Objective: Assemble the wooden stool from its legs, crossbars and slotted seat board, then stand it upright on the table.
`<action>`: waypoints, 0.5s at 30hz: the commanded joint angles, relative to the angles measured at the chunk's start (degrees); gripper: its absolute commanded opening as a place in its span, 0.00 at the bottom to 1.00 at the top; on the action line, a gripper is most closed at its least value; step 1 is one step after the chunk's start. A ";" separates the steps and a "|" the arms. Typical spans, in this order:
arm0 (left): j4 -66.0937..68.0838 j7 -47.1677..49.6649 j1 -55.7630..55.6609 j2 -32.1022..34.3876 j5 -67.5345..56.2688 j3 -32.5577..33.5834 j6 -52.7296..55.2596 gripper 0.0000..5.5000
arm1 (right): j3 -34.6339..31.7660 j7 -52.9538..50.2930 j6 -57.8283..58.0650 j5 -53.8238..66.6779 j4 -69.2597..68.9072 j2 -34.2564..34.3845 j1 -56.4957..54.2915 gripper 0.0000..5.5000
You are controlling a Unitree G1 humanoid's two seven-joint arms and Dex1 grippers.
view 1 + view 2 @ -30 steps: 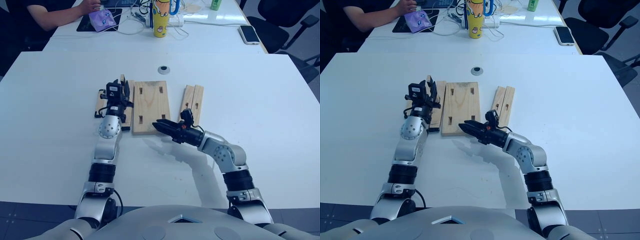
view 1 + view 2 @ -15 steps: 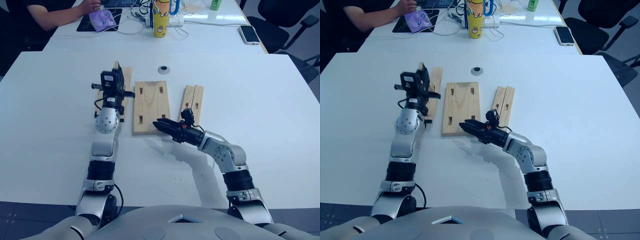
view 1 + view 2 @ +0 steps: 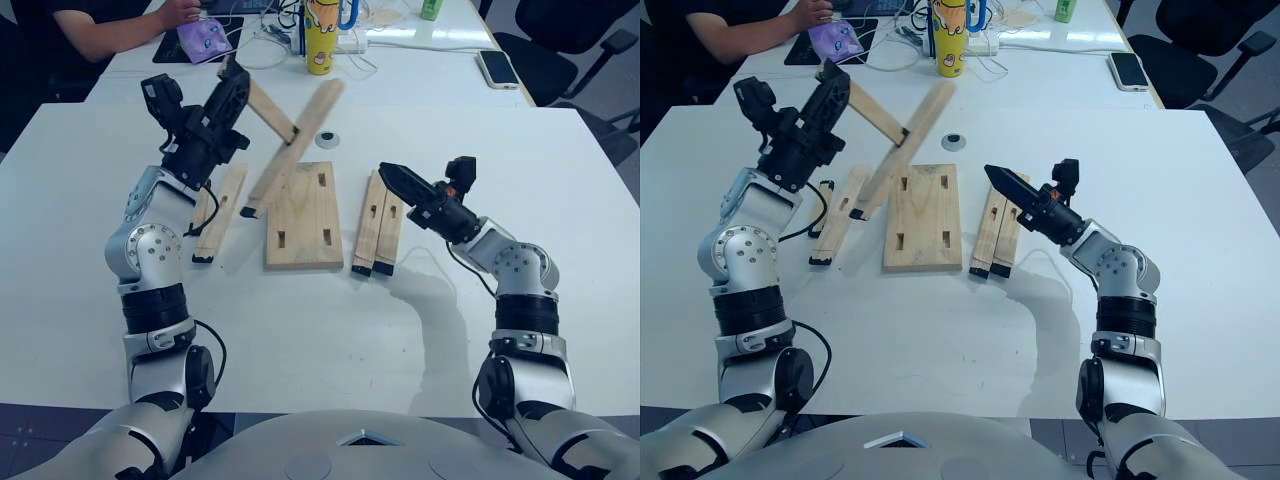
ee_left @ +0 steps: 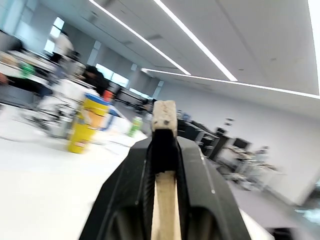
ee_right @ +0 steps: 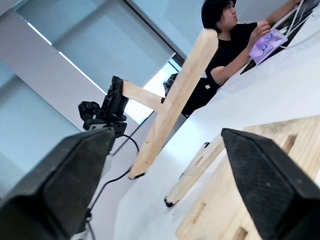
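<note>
While my left claw [image 3: 232, 92] is up in the air over the far left part of the table [image 3: 484, 334], it pinches one end of a crossbar [image 3: 270, 108]. In the left wrist view the wood sits tight between the two dark fingers [image 4: 195, 170], with its tip poking out past them. The crossbar's other end meets a long leg [image 3: 300, 140], which hangs tilted. The leg's top points toward the far edge of the table, and its black-capped foot is down just beside the left edge of the seat board [image 3: 303, 215]. I cannot tell whether that foot touches the table or floats just above it, and the joint itself is too small for me to judge how firmly it is seated.

The seat board lies flat in the middle of the table with four slots showing. To its left a loose leg [image 3: 222, 208] lies flat. Beside that leg is another strip of wood [image 3: 203, 207], mostly in plain view with a cable across it, but I cannot say what piece it is.

On the right of the board, two more legs [image 3: 378, 225] lie side by side, touching, with their black feet toward me. My right claw [image 3: 390, 176] hangs over their far ends with nothing in it. From the head it looks like one dark point, but the right wrist view shows its fingers spread wide.
</note>
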 commanded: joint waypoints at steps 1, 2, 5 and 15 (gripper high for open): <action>-1.17 -2.57 -1.04 -0.02 -9.89 1.17 6.19 0.08 | -0.10 0.58 2.84 1.39 -0.07 0.66 -0.88 0.89; -1.74 -2.75 -0.78 -0.05 -11.99 1.19 7.50 0.08 | -0.53 0.35 3.61 2.27 -0.31 1.17 -0.76 0.92; -2.88 -2.47 -0.16 0.21 -16.28 1.14 10.34 0.08 | -1.91 -0.04 6.02 4.96 -1.52 2.19 -0.40 0.98; -2.88 -1.36 1.05 0.58 -21.06 0.83 13.22 0.08 | -5.38 -1.61 11.63 12.84 -4.78 2.61 -0.66 0.98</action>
